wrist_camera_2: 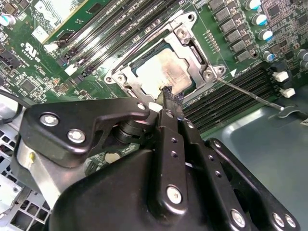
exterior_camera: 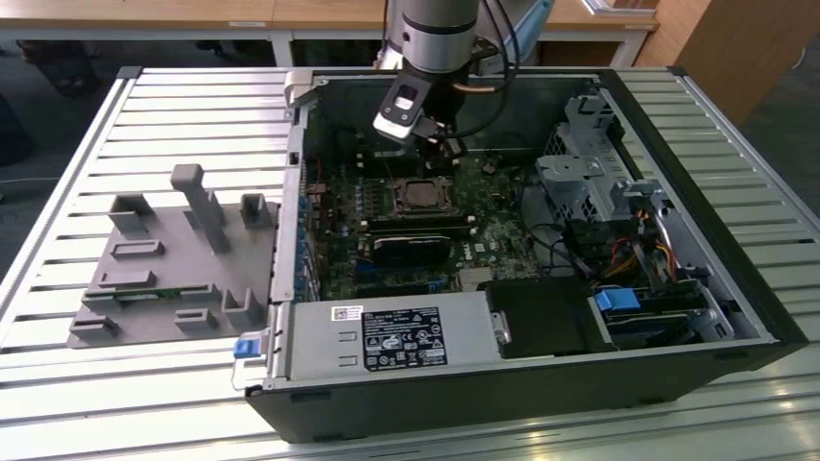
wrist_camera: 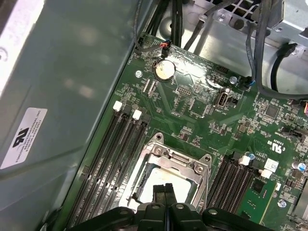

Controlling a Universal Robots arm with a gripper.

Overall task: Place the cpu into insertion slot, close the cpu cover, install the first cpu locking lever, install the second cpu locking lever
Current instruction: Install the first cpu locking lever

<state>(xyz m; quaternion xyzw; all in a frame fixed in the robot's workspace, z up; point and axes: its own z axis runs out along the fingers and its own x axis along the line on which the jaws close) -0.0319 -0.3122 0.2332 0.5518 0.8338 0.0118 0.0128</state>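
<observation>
In the second wrist view the black jaws, pressed together and holding nothing, hang just above the cpu (wrist_camera_2: 163,72), which sits inside the flat-lying cpu cover (wrist_camera_2: 185,45). A thin lever (wrist_camera_2: 250,94) slants away beside the cpu. In the first wrist view the closed jaws hover over the cpu. In the exterior view the arm (exterior_camera: 436,38) stands above the cpu inside the computer case (exterior_camera: 513,399).

A broad counter of ribbed silvery aluminium slats (exterior_camera: 154,384) spans most of the exterior view, its long grooves running from side to side. Strong light from overhead glares off the slats nearest the camera, washing them almost white. Beyond the counter's far edge stand light wooden desks (exterior_camera: 167,12) on white metal legs (exterior_camera: 279,48). A tall brown wooden panel (exterior_camera: 731,48) rises at the exterior view's right. Dull dark grey floor (exterior_camera: 52,192) shows on both sides.
</observation>
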